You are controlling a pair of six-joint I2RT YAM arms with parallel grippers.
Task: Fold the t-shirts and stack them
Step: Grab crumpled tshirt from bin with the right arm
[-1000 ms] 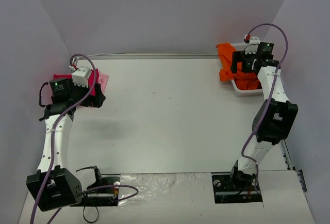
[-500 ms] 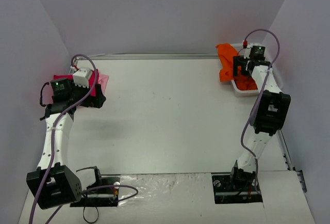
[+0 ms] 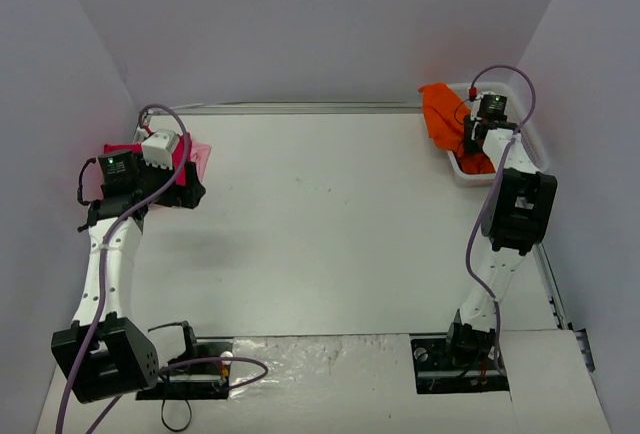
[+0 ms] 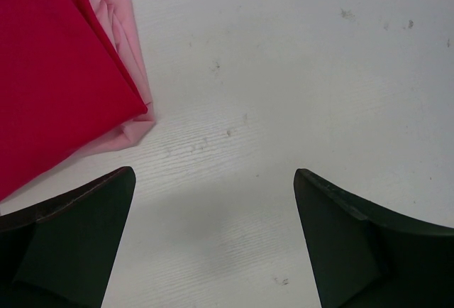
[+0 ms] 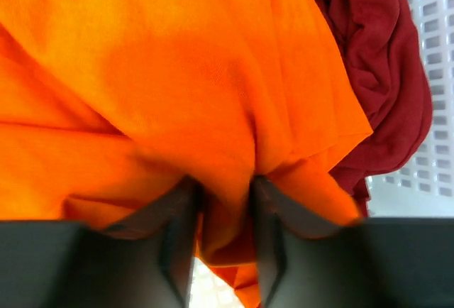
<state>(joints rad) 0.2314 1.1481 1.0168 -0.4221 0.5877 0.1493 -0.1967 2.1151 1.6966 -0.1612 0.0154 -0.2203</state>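
The bright orange t-shirt (image 3: 438,112) hangs over the left rim of the white lattice basket (image 3: 516,99) at the back right. My right gripper (image 5: 223,194) is shut on a fold of this orange t-shirt (image 5: 177,74), with a dark red t-shirt (image 5: 386,74) bunched beside it in the basket. At the far left lies a folded magenta-pink t-shirt (image 4: 50,81) on top of a pale pink t-shirt (image 4: 117,17). My left gripper (image 4: 213,201) hovers open over bare table just right of that stack (image 3: 195,159).
Grey walls close in the table (image 3: 320,214) on the left, back and right. The basket's lattice wall (image 5: 433,10) stands right of the right gripper. A metal strip (image 3: 555,299) runs along the table's right edge.
My right gripper has dropped further into the basket and its jaws have closed on the orange t-shirt. The left arm has not moved.
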